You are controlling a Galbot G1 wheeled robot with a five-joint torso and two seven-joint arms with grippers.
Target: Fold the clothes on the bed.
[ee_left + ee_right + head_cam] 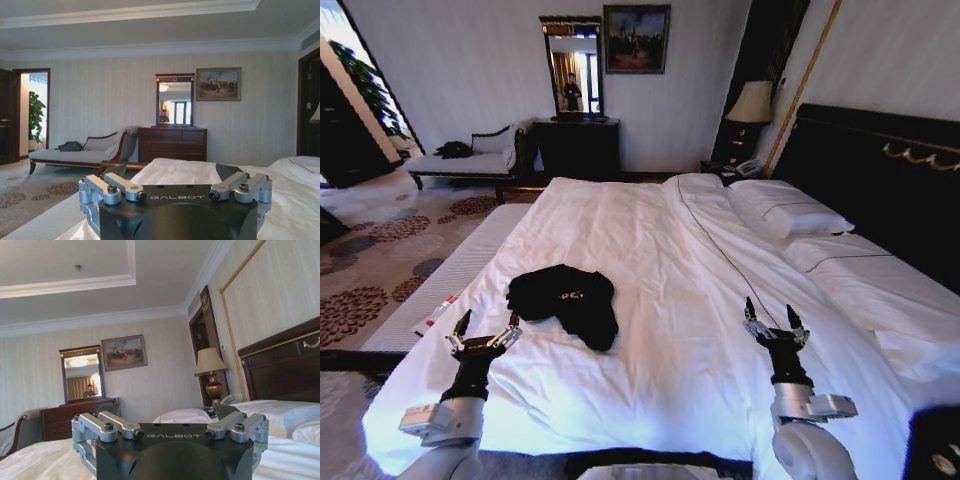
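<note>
The bed (650,260) lies white and wrinkled under its dark headboard (880,170). The black T-shirt (565,298) sits crumpled on the bed's near left part — just beyond the left pincer (483,328), well apart from the right pincer (771,319); both hover spread. Beyond the bed's far side stand a dresser (172,143) and chaise (82,152) — the right wrist view adds a lamp (212,371) beside the headboard.

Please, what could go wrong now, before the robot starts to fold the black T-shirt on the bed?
1. The T-shirt lies crumpled in a heap, so a pincer may pinch several layers instead of one edge.
2. It rests on the loose white duvet; the open left pincer, the nearer one, might catch duvet fabric too.
3. The right pincer hovers far to the side, so its reach may be long.
</note>
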